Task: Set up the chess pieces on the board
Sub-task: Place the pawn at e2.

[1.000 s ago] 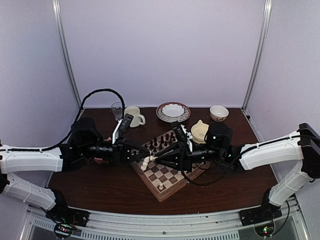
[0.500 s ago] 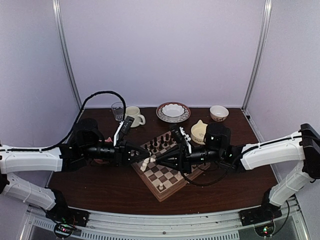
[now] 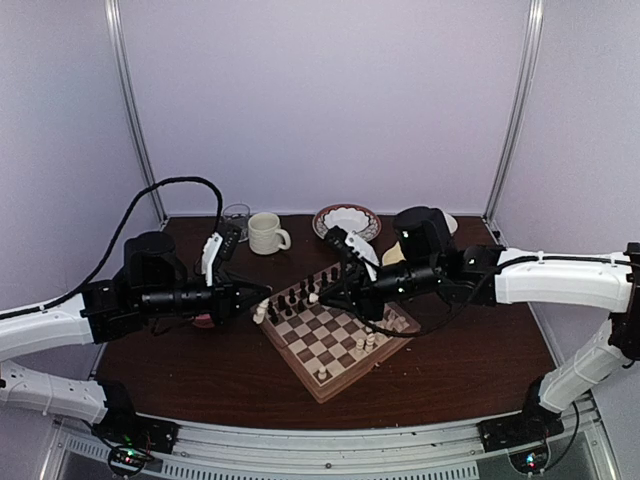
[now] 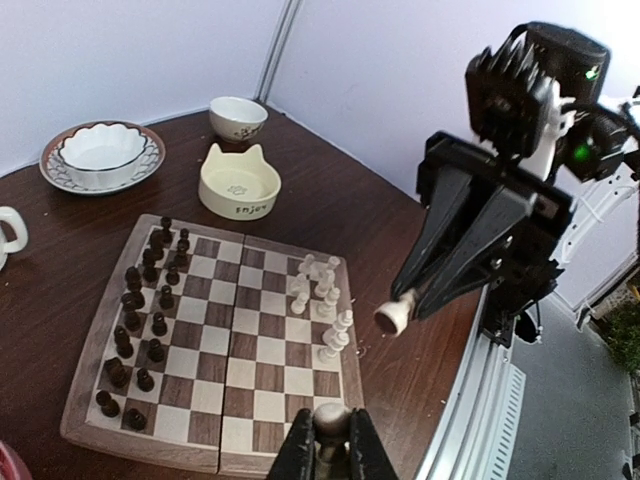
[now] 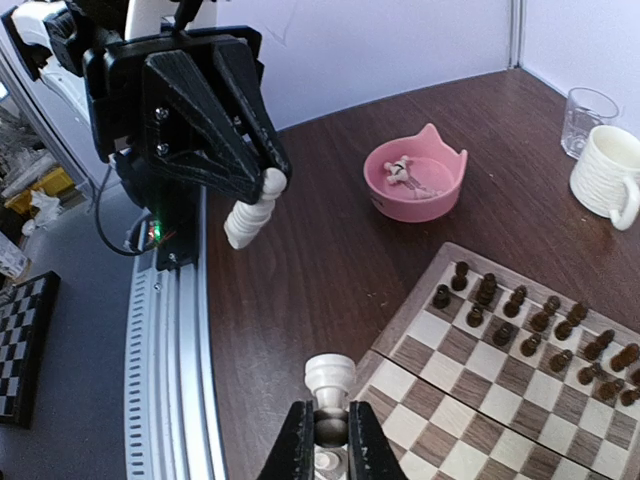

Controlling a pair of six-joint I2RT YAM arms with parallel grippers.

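Observation:
The board (image 3: 318, 340) lies turned diagonally at the table's middle. Dark pieces (image 3: 300, 296) fill its far-left side. Several cream-white chess pieces (image 3: 365, 342) stand near its right edge and also show in the left wrist view (image 4: 322, 290). My left gripper (image 3: 264, 297) hovers just off the board's left corner, shut on a cream piece (image 4: 331, 425). My right gripper (image 3: 318, 296) faces it over the dark rows, shut on a cream piece (image 5: 328, 376). The two grippers are apart, tips pointing at each other.
A pink cat-shaped bowl (image 5: 415, 182) with cream pieces sits left of the board under the left arm. A cream cat bowl (image 4: 240, 180), a plate with a white bowl (image 3: 346, 221), a small bowl (image 4: 238, 116), a mug (image 3: 265, 232) and a glass (image 3: 236, 213) stand behind.
Both grippers have drawn apart from the board's left corner, the left pulling back leftward, the right moving toward the back. Each carries a cream piece.

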